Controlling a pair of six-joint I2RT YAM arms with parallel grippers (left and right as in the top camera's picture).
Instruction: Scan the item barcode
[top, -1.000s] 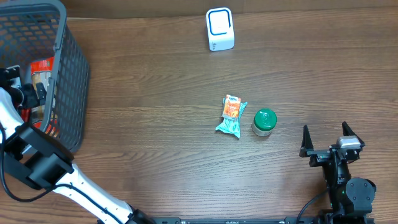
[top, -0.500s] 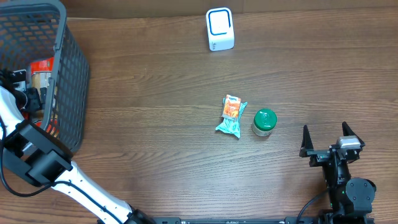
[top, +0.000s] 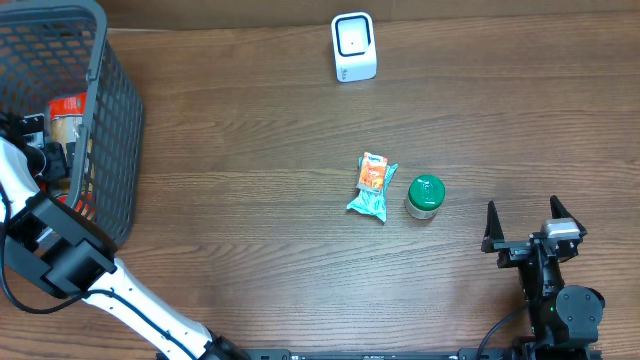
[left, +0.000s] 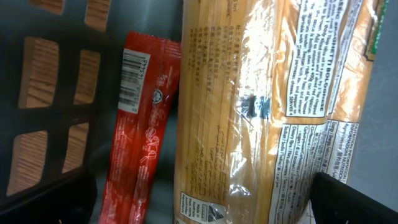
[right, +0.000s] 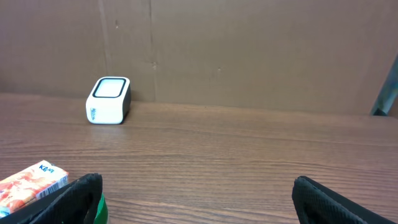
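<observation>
Left gripper (left: 199, 208) hangs inside the basket (top: 110, 120) at 9 o'clock, jaws wide apart and empty, over the spaghetti pack (left: 249, 112). That pack is likely the item to grab. Red sachet (left: 143, 130) lies just beside it, barcode facing up. Scanner (top: 353, 45) sits at 12 o'clock, well apart, so a carry is needed. Right gripper (top: 522, 215) is parked at 4 o'clock, jaws apart, holding nothing. Snack packet (top: 372, 186) and green-lidded jar (top: 425, 196) sit mid-table. No barcode shows on the spaghetti pack, and its ends are cut off. Overhead, the left arm hides most of the contents.
</observation>
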